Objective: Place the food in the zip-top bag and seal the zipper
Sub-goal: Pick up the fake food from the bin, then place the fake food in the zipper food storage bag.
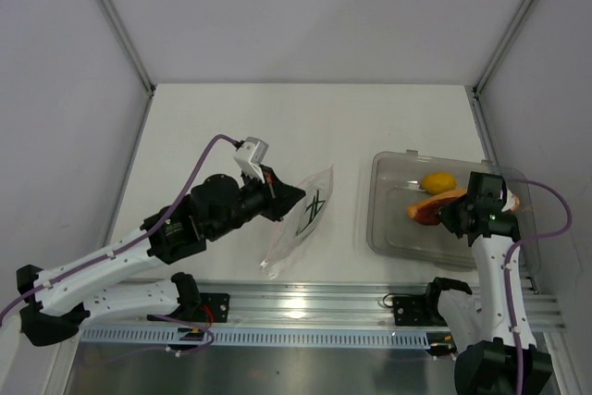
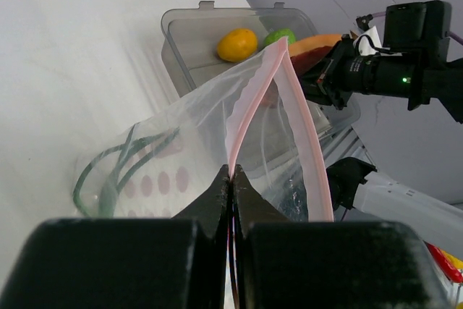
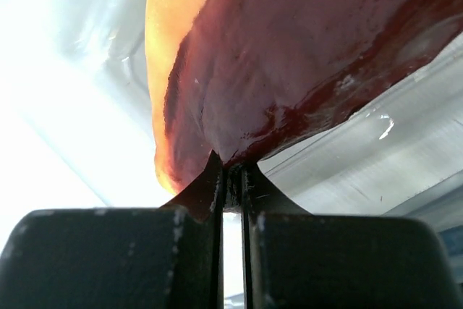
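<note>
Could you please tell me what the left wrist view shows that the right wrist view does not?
Only the left wrist view shows the crinkly clear plastic bag, its pink-red zipper strip pinched by the shut left gripper, and the green round fruit. Only the right wrist view shows, close up, the right gripper shut on the reddish-brown oblong slice with an orange edge. Both show that slice, the yellow-orange round fruit and the rigid clear tray.
</note>
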Robot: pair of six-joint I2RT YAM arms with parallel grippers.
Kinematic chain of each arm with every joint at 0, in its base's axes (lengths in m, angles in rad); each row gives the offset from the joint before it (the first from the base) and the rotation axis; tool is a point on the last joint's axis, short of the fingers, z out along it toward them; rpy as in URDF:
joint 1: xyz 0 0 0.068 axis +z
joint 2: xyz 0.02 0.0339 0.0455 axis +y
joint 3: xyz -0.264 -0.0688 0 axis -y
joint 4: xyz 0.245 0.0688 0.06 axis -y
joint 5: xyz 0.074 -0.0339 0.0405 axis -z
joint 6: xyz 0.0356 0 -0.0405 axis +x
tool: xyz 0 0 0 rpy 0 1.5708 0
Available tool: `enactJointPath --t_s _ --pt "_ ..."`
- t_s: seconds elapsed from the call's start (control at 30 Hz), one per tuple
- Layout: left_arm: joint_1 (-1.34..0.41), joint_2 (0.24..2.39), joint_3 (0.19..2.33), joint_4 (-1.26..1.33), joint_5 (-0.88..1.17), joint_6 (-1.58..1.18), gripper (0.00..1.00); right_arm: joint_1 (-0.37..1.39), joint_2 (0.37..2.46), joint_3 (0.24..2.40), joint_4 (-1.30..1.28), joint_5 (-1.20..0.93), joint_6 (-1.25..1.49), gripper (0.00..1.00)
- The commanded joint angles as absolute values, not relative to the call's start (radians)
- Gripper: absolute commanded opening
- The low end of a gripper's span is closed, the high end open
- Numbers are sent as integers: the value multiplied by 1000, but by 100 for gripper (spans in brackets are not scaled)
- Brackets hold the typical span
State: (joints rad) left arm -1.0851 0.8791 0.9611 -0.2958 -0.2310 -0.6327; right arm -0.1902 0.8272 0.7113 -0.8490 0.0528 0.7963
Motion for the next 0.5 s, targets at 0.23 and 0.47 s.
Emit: enactJointPath --t_s 0.23,0.47 --pt "-1080 894 991 -284 -221 -643 1 32 739 899 -841 -89 598 0" --pt "-1080 936 1029 -307 -187 -626 1 248 690 1079 -779 -172 512 0"
